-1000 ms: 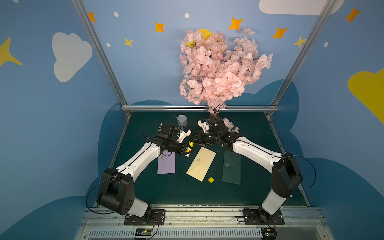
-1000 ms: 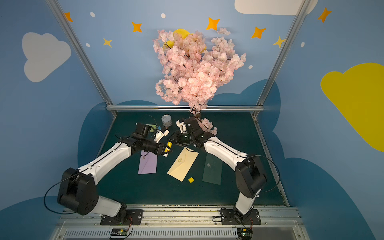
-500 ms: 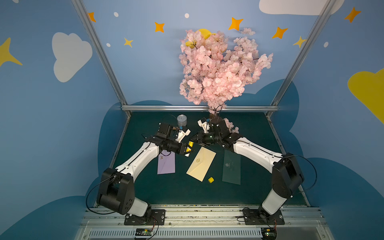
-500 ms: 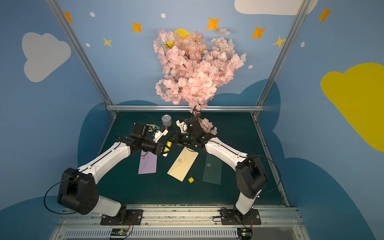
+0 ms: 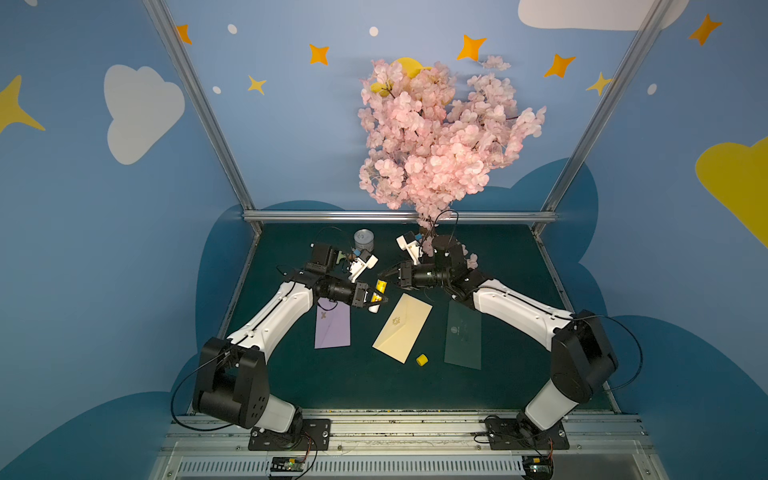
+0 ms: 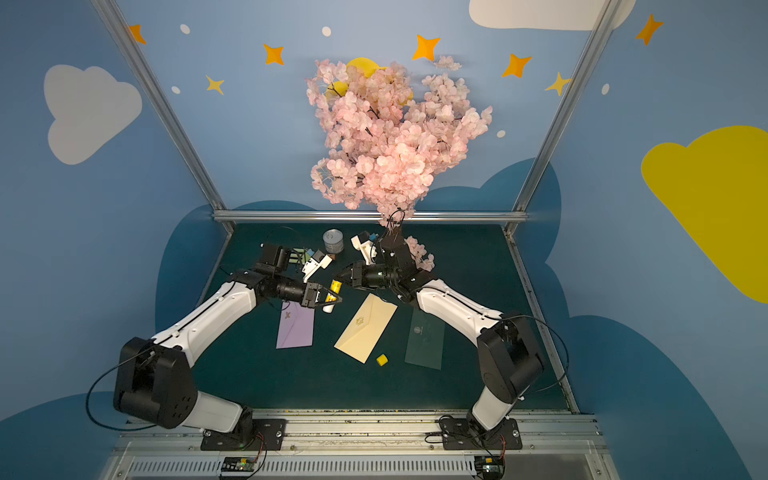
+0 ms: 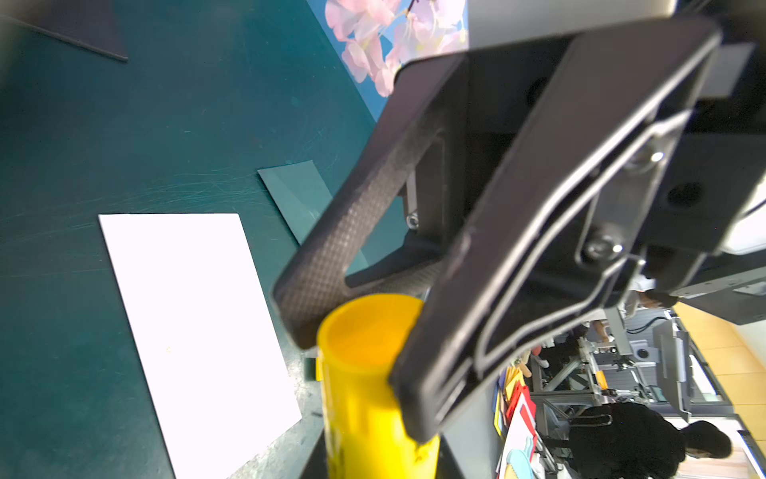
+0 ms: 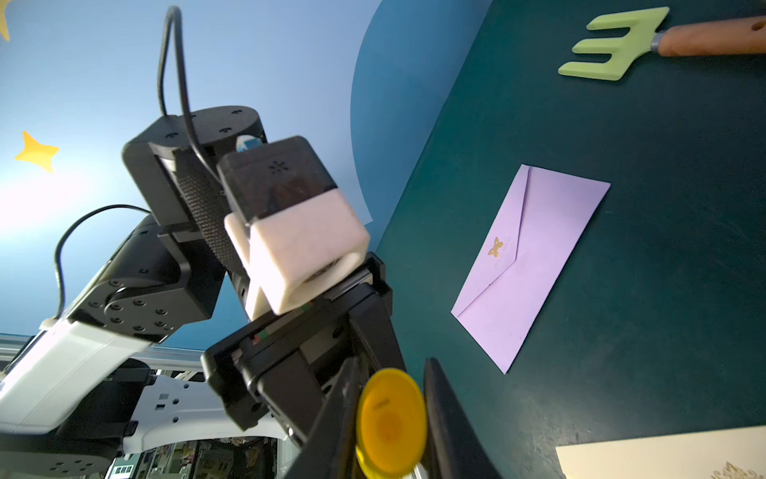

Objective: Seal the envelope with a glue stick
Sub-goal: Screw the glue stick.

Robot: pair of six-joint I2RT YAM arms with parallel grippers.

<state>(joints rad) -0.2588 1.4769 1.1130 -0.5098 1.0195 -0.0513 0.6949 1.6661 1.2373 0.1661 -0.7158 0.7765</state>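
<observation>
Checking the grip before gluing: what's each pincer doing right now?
Left pincer: closed on the glue stick.
Right pincer: fingers on either side of the same stick's yellow end.

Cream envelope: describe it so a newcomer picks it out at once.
On the green table, three envelopes lie in front of the pink blossom tree. The envelope is the middle one, between the lilac envelope and the dark green envelope. It alone is pale cream-yellow and lies tilted.
</observation>
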